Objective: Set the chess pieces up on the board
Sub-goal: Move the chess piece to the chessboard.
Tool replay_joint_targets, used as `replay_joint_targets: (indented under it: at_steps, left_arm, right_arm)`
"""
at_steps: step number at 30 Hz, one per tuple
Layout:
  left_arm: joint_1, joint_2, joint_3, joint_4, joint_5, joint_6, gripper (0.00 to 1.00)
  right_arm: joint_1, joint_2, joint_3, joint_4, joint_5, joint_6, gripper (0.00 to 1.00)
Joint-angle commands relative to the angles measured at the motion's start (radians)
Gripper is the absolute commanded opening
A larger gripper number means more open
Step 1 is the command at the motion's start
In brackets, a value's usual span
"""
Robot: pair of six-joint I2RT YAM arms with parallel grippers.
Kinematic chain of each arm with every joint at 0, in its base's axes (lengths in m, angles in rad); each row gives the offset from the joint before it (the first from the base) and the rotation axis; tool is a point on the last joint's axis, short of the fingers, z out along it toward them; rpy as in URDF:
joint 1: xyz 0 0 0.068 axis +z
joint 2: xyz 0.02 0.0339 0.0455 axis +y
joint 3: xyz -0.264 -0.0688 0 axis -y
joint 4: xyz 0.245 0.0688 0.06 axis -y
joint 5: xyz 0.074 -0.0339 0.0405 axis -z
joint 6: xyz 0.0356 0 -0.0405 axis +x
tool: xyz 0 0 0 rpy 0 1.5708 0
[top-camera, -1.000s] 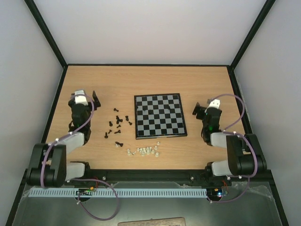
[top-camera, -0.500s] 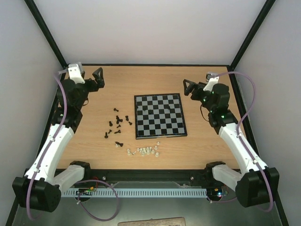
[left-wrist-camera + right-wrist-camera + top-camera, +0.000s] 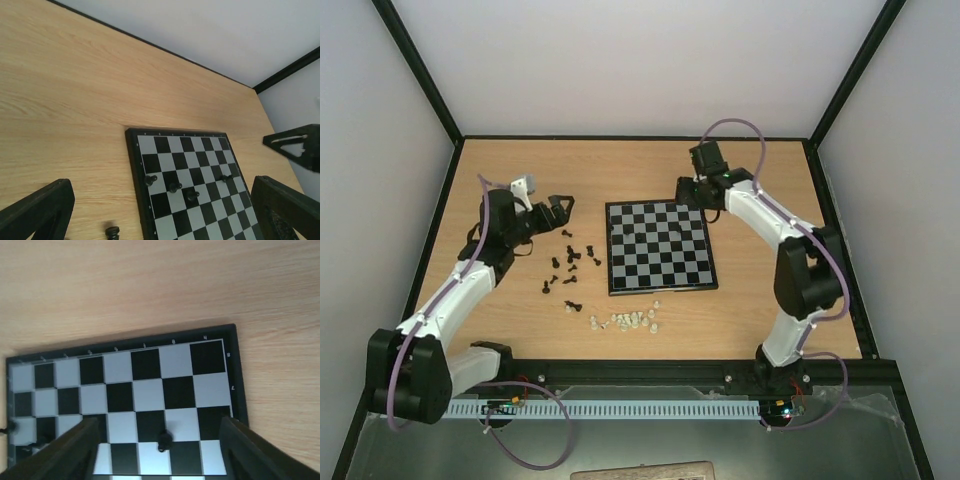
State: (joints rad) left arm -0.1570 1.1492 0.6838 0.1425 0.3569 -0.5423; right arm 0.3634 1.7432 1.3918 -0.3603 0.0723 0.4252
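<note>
Left gripper [image 3: 556, 208] fully open, empty, left of board [image 3: 658, 246]; right gripper [image 3: 159, 421] open above far-right board corner

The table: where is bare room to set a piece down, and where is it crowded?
Bare wood lies between the board and the far rim of the table, and right of the board. Crowded: black chess pieces left of it, whitish pieces before its near edge.

You have bright, even light, a faint soft shadow along the board [image 3: 658, 246] on the table [image 3: 520, 170], and slightly blurred fingers [image 3: 65, 452] in both wrist views.
</note>
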Motion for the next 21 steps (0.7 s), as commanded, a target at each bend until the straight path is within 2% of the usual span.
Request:
replay_joint_targets:
  at_steps: [1, 3, 7, 10, 12, 15, 21]
  left_arm:
    - [-0.062, -0.055, 0.021, -0.04, -0.043, -0.035, 1.0]
    - [-0.087, -0.05, 0.021, -0.082, -0.053, -0.028, 1.0]
    - [-0.078, -0.018, 0.015, -0.138, -0.098, -0.049, 1.0]
    - [-0.08, 0.022, -0.003, -0.125, -0.093, -0.068, 0.99]
    - [-0.083, 0.03, -0.031, -0.09, -0.094, -0.066, 1.0]
    - [-0.085, 0.026, -0.049, -0.072, -0.103, -0.061, 1.0]
    - [-0.096, 0.033, -0.058, -0.073, -0.113, -0.064, 0.99]
  right_arm:
    - [0.019, 0.101, 0.06, -0.179, 0.064, -0.023, 0.61]
    - [0.047, 0.125, 0.044, -0.172, 0.08, -0.016, 0.6]
    - [0.109, 0.153, 0.035, -0.169, 0.114, -0.01, 0.5]
    - [0.125, 0.18, 0.039, -0.174, 0.109, -0.01, 0.41]
    - [0.128, 0.192, 0.027, -0.161, 0.084, -0.014, 0.32]
    - [0.13, 0.207, 0.021, -0.164, 0.076, -0.017, 0.27]
    - [0.132, 0.217, 0.014, -0.191, 0.118, -0.014, 0.25]
